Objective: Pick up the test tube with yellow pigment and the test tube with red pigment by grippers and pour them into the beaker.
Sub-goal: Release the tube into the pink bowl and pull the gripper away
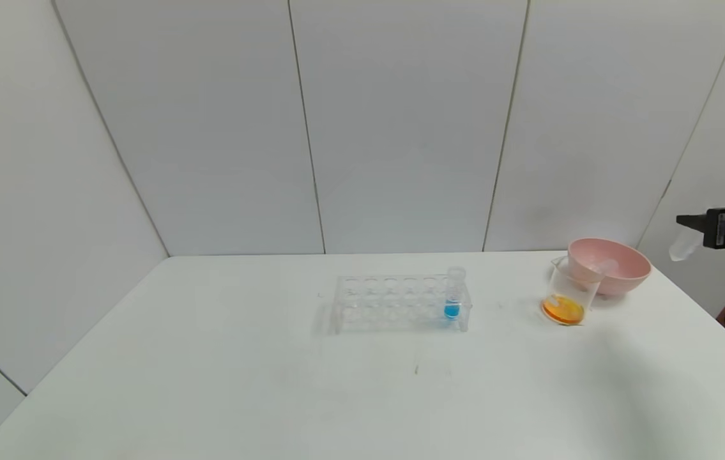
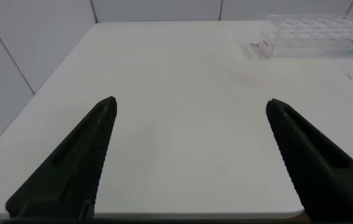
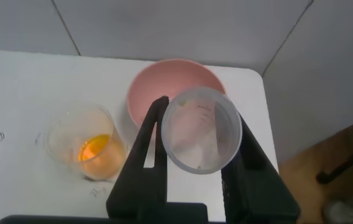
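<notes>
At right edge of head view: right gripper (image 1: 688, 223) clamped on an empty clear test tube (image 3: 201, 129). Right of centre: beaker (image 1: 566, 294) holding orange liquid, touching pink bowl (image 1: 624, 268). Left gripper (image 2: 189, 112): fingers spread wide, empty.

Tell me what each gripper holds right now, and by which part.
The right gripper clamps an empty clear test tube by its upper part, near the open mouth, above the pink bowl. The left gripper stands open and holds nothing.

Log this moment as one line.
right gripper: holds empty test tube above pink bowl | beaker: orange liquid | left gripper: open, idle
</notes>
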You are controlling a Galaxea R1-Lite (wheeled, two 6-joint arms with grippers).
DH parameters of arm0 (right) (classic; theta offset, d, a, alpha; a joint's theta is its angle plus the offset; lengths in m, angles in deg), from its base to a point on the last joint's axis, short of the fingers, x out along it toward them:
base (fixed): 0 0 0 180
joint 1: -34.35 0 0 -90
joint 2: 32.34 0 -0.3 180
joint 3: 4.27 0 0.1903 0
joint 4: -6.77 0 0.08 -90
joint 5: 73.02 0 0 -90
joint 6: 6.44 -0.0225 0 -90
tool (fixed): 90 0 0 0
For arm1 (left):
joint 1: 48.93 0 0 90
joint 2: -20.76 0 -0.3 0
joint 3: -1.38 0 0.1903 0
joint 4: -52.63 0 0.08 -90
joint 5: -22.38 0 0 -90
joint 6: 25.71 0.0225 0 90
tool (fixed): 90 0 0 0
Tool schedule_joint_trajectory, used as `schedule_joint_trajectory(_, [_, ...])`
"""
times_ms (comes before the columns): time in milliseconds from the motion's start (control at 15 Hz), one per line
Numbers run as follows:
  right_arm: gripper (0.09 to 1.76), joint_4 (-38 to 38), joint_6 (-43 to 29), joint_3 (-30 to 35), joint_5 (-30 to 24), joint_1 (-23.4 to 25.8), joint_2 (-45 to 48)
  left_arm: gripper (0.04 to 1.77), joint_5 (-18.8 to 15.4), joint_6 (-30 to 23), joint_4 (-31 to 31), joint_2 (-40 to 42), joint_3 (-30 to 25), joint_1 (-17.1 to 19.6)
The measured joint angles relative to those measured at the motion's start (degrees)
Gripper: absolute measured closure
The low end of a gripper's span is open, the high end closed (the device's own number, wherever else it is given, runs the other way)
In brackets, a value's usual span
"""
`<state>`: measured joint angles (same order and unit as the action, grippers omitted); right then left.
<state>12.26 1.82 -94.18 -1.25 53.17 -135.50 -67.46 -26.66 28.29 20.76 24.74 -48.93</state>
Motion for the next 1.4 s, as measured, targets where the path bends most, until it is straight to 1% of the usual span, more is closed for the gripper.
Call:
schedule_joint_trajectory(67, [1.3, -2.97, -1.51, 0.8, 1.67, -0.63, -0.59, 0.09, 0.0, 0.02, 0.0, 0.0, 0.0, 0.0])
schedule_joint_trajectory(200, [1.3, -6.46, -2.26, 1.21, 4.88, -1.96, -2.54, 0.09, 0.0, 0.0, 0.0, 0.0, 0.0, 0.0])
schedule_joint_trajectory(467, [1.3, -6.67, -2.46, -1.84, 6.35, -5.21, -6.95, 0.09, -0.02, 0.02, 0.0, 0.0, 0.0, 0.0])
schedule_joint_trajectory(600, [1.3, -6.33, -2.85, -4.61, 9.45, -7.11, -9.48, 0.09, 0.0, 0.0, 0.0, 0.0, 0.0, 0.0])
schedule_joint_trajectory(800, [1.3, -6.07, -3.47, -9.09, 11.36, -8.91, -13.53, 0.09, 0.0, 0.0, 0.0, 0.0, 0.0, 0.0])
schedule_joint_trajectory(1200, [1.3, -4.51, -4.99, -20.15, 14.2, -9.48, -22.8, 0.09, -0.02, 0.0, 0.0, 0.0, 0.0, 0.0])
schedule_joint_trajectory(1400, [1.3, -4.38, -5.4, -22.91, 14.97, -9.59, -26.05, 0.09, 0.0, 0.0, 0.0, 0.0, 0.0, 0.0])
